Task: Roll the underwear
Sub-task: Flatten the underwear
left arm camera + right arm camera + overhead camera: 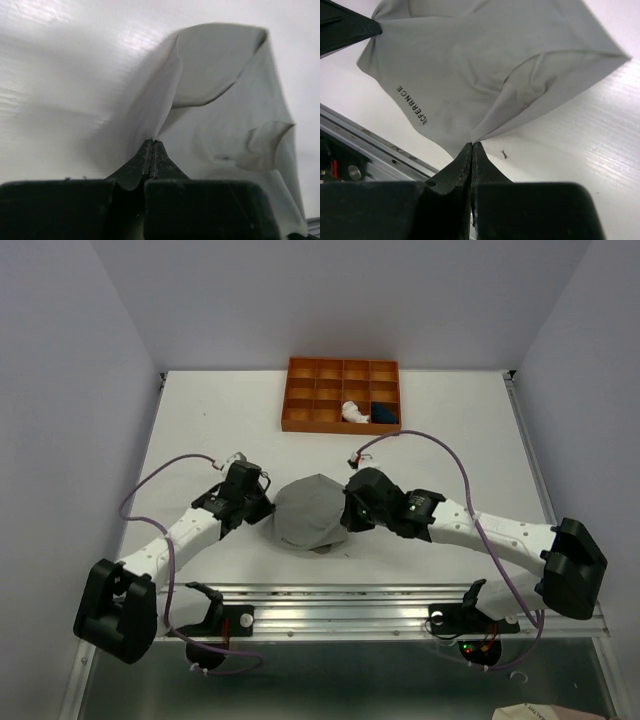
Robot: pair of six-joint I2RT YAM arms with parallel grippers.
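Note:
The grey underwear (pixel 312 512) is held stretched between both grippers above the table's near middle. My left gripper (pixel 268 508) is shut on its left edge; in the left wrist view the cloth (pixel 225 110) rises from the closed tips (pixel 152 141). My right gripper (pixel 347 512) is shut on its right edge; in the right wrist view the cloth (pixel 485 65) with black lettering fans out from the closed tips (pixel 472 144). The pale pink-white underwear (pixel 353 412) and the navy underwear (pixel 385 413) lie rolled in compartments of the orange tray.
The orange compartment tray (pixel 310 390) stands at the back centre of the white table. A metal rail (pixel 400 600) runs along the near edge by the arm bases. Purple walls close in both sides.

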